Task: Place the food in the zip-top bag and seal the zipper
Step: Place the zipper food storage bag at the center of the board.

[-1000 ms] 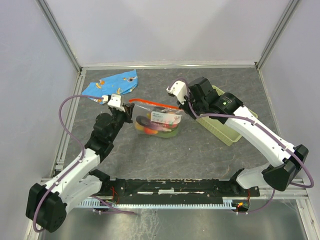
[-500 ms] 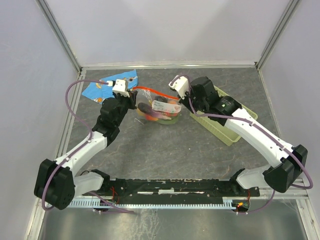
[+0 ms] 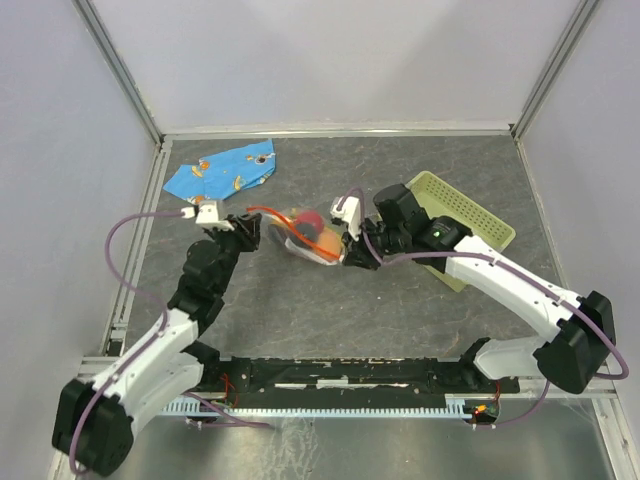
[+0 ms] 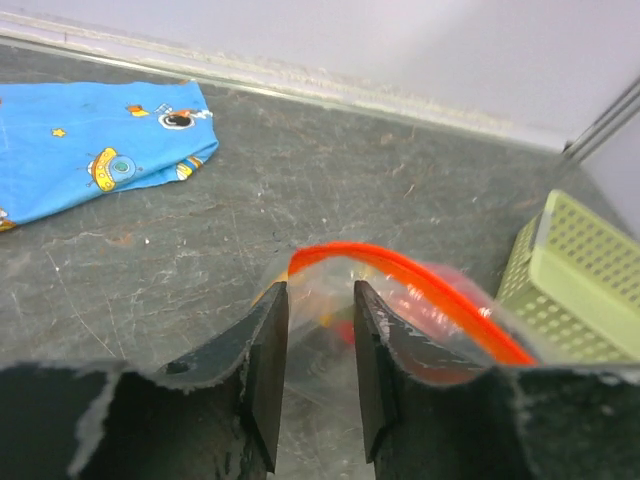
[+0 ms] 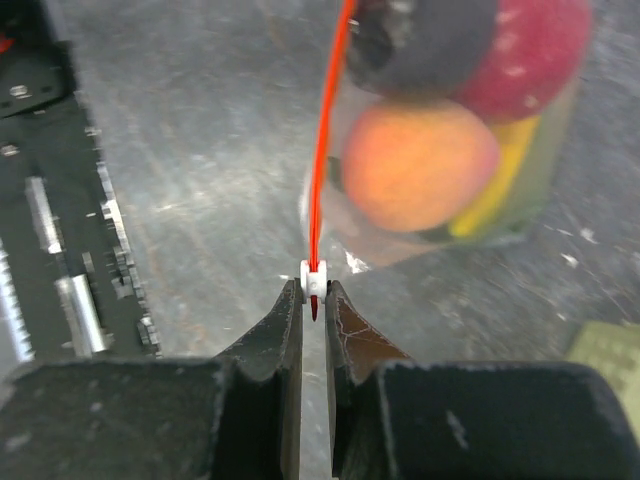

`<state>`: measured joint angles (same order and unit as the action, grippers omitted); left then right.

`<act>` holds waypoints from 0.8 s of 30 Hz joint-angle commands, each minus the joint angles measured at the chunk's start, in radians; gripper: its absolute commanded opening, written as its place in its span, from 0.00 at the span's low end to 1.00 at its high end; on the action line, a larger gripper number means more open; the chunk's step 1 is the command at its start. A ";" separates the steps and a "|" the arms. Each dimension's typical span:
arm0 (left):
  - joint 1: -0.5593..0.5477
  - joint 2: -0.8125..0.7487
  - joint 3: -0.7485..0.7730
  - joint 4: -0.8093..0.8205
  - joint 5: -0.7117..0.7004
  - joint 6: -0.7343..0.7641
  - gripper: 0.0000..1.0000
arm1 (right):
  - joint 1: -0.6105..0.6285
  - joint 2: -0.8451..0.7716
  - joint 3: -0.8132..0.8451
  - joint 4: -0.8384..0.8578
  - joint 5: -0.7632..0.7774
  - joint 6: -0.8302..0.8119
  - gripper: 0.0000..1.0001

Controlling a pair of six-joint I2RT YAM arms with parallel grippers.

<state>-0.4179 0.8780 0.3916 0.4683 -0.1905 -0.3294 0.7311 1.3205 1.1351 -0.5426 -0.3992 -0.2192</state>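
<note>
Right wrist: R gripper (image 5: 314,288) clenched on zipper (image 5: 322,160) end; food (image 5: 418,165) inside bag (image 5: 400,245). L gripper (image 4: 320,300) straddles bag corner, grip unconfirmed. I'd pull straight along strip, bag taut.

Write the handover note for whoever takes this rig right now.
Left gripper: jaws apart around a corner of the zip-top bag, not clamped.
Right gripper: shut on the zipper at its white slider.
In the bag: peach, red fruit, eggplant, banana; no loose pieces seen.
Done: loading. Left: close the zipper; how far it is sealed cannot be told.
</note>
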 commanded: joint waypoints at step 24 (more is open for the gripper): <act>0.002 -0.682 0.367 -0.935 -0.242 -0.087 1.00 | -0.061 -0.174 -0.119 0.028 0.373 0.271 0.83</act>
<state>-0.4183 0.2146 0.7158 -0.3779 -0.4358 -0.5320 0.7807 1.2137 1.0290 -0.5220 -0.2642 -0.0460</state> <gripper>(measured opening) 0.976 0.802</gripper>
